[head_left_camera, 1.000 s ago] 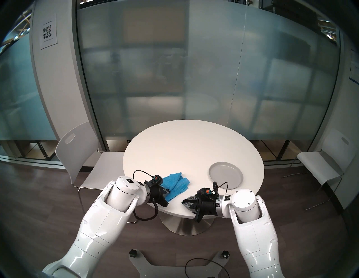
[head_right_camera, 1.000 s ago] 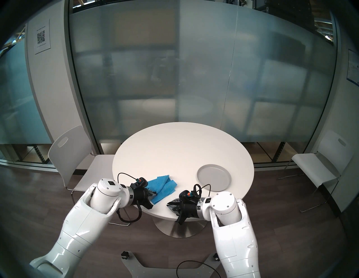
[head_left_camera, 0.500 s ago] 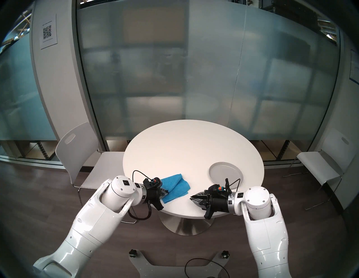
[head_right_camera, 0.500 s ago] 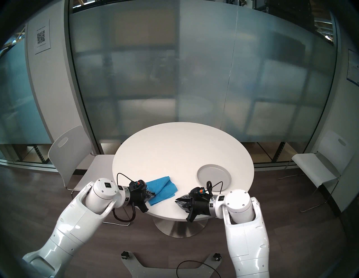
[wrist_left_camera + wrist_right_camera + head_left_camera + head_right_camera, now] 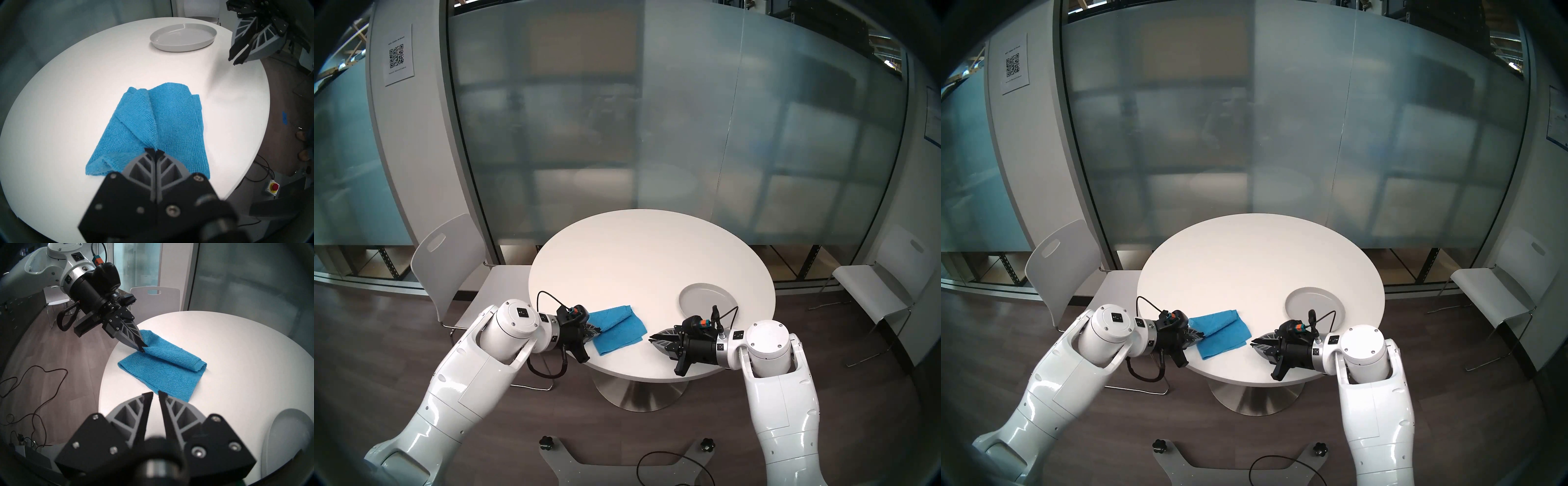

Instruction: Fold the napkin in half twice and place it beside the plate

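Both white arms reach in over the near edge of the round white table (image 5: 639,244), elbows out, wrists angled down and toward each other. The left gripper (image 5: 154,150) has its fingers pinched together on a raised fold of the blue napkin (image 5: 617,327), which lies partly folded on the tabletop near the left side. The right gripper (image 5: 155,393) hangs just above the table close to the napkin's near corner, fingers a little apart and empty. The grey plate (image 5: 707,302) sits further right, well apart from the napkin.
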Motion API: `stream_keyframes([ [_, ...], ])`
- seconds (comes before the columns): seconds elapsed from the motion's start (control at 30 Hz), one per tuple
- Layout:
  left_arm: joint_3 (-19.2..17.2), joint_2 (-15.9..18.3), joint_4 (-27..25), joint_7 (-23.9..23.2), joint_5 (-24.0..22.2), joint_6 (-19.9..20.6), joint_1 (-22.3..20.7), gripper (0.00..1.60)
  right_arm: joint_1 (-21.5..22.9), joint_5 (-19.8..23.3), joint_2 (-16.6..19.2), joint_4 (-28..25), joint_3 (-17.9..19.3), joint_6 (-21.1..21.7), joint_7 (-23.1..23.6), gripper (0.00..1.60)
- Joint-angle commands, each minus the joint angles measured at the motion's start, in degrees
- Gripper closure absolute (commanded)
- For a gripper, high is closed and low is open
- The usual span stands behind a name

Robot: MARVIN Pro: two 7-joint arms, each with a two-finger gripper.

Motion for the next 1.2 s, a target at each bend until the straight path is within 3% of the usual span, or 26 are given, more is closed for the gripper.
stream_keyframes([
  [0.0, -1.1, -2.4, -2.9, 0.1, -1.7, 3.7, -1.1, 1.60, 0.9, 0.5, -0.8, 0.1, -0.1, -0.4, -0.5, 0.85],
  [0.37, -1.1, -3.1, -7.8, -0.2, -2.4, 9.0, 1.5, 1.60, 1.2, 0.6, -0.8, 1.0, 0.3, -1.2, -0.6, 0.85],
  [1.17, 0.4, -4.1, -8.0, 2.0, -2.3, 9.2, 3.3, 1.60, 4.2, 0.1, -1.9, 6.2, -0.6, -2.8, -3.6, 0.85],
])
